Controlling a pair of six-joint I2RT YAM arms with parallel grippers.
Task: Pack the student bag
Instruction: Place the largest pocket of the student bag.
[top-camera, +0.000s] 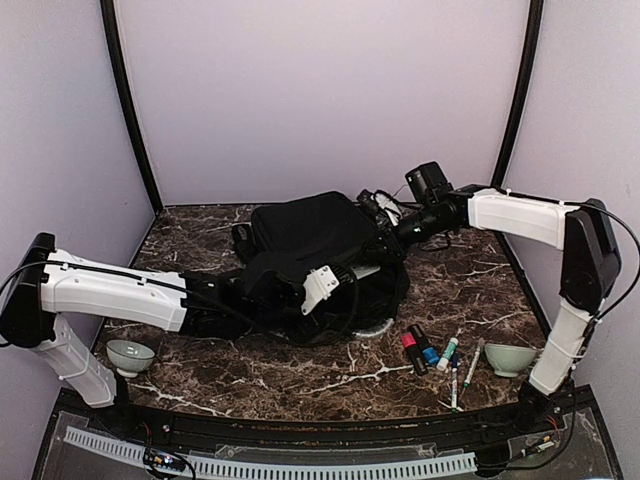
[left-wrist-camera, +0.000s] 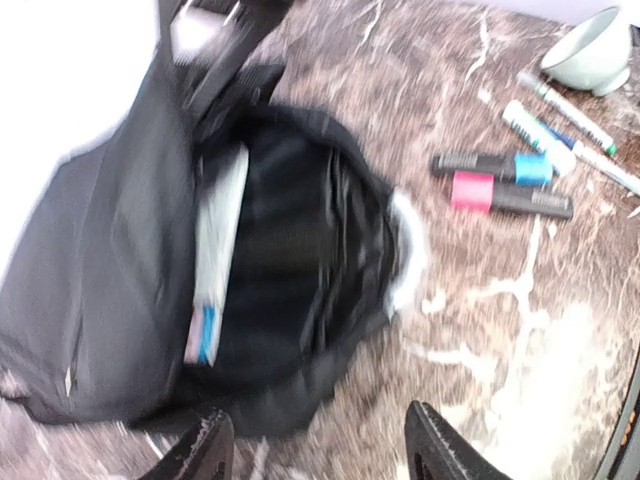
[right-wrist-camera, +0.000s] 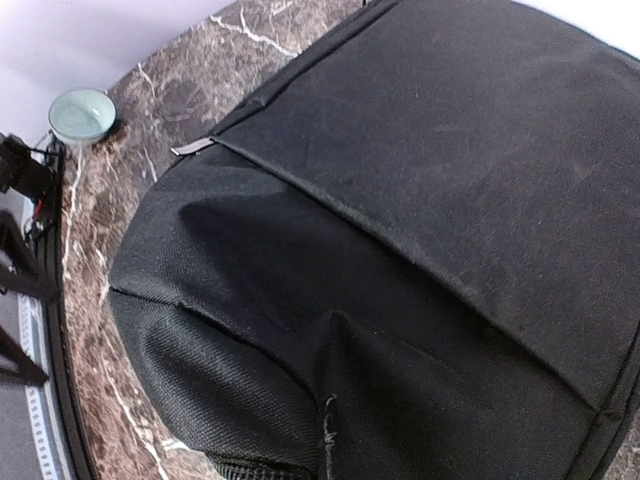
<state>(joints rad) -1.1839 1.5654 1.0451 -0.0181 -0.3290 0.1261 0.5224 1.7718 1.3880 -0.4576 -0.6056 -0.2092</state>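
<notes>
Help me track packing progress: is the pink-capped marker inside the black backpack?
No, the pink-capped marker lies on the marble table outside the student bag, beside the blue-capped marker.

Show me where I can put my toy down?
Bare table at the front, between the left bowl and the markers, before the bag. Crowded at right: markers, pens and the other bowl lie close together.

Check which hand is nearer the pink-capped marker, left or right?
Left. The left hand hangs open above the backpack's mouth, and the pink-capped marker lies on the table just past that mouth. The right hand sits at the backpack's far edge, across the backpack from it.
</notes>
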